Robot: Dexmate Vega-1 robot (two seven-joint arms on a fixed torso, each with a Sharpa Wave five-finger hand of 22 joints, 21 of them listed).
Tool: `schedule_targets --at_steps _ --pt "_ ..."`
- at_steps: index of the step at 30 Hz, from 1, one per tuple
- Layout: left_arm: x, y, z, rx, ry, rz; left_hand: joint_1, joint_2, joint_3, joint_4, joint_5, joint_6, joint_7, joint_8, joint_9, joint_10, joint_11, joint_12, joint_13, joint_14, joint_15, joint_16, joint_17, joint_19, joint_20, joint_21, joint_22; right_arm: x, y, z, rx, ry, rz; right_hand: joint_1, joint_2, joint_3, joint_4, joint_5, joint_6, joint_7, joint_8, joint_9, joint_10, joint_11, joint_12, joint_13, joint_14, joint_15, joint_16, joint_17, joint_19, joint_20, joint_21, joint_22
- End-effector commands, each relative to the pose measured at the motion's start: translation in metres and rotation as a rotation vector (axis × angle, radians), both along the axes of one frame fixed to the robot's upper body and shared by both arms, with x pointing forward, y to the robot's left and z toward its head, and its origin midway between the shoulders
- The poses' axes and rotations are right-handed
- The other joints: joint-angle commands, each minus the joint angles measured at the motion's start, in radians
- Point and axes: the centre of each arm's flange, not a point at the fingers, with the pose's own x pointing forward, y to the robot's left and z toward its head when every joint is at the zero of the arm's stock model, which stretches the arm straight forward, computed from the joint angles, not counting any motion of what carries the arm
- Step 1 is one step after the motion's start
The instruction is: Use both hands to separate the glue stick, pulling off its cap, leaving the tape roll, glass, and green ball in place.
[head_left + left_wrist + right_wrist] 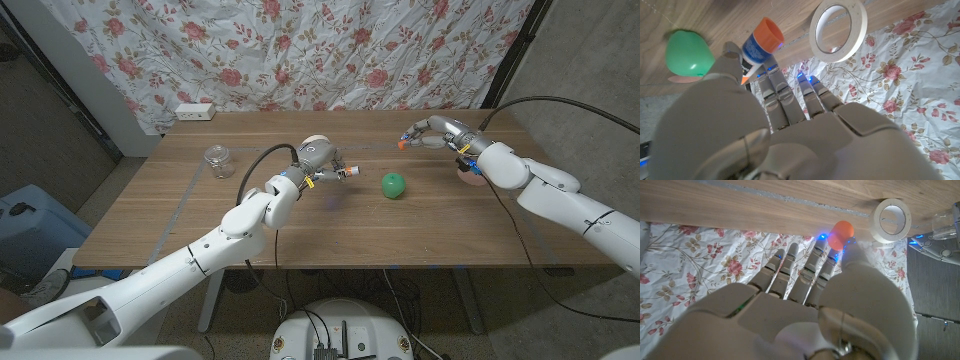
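My left hand is over the middle of the table and grips the glue stick body, a blue-and-white tube with an orange end; it pokes out of the hand towards the right. My right hand is raised at the back right and pinches the orange cap at its fingertips, well apart from the tube. The green ball lies between the hands, nearer the right one. The white tape roll sits just behind my left hand. The glass stands at the left.
A white power strip lies at the table's back left edge in front of the floral curtain. The table's front half is bare wood. A black cable arcs over my right arm.
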Motion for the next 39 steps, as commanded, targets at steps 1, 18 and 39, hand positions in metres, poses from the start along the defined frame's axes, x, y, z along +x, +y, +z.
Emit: schedule_targets --at_steps 1,18,39 --pt "0.001 0.004 -0.007 0.03 0.021 0.012 0.036 0.044 0.002 0.004 0.005 0.1 -0.029 0.004 0.009 0.029 -0.029 0.009 0.002 0.007 -0.148 -0.004 0.002 -0.003 -0.045 -0.004 0.004 0.007 0.001 0.004 -0.094 0.012 -0.073 -0.011 -0.002 -0.003 0.002 0.001 -0.003 0.002 -0.007 0.004 -0.005 -0.003 -0.005 0.006 0.0 -0.136 0.001 0.003 0.011 -0.002 0.003 0.003" --pt "0.006 0.008 -0.01 0.15 0.019 0.058 0.032 0.044 -0.001 0.005 0.005 0.094 -0.031 0.003 0.009 0.022 -0.029 0.007 0.002 0.006 -0.147 -0.005 0.002 -0.007 -0.045 -0.005 0.004 0.016 0.014 0.006 -0.226 0.036 -0.119 -0.018 -0.004 -0.011 0.003 0.0 -0.001 0.002 -0.012 0.003 -0.012 -0.004 -0.009 0.009 0.001 -0.13 0.002 0.005 0.02 0.003 0.005 0.003" --pt "0.011 0.011 -0.019 0.233 0.026 0.092 0.029 0.046 -0.004 0.006 0.005 0.088 -0.031 0.001 0.009 0.013 -0.029 0.006 0.002 0.002 -0.147 -0.006 0.001 -0.011 -0.044 -0.006 0.005 0.03 0.035 0.001 -0.369 0.066 -0.211 -0.019 -0.007 -0.017 0.0 0.0 -0.004 0.001 -0.019 0.003 -0.021 -0.003 -0.014 0.013 -0.002 -0.13 0.003 0.01 0.027 0.004 0.004 0.003"
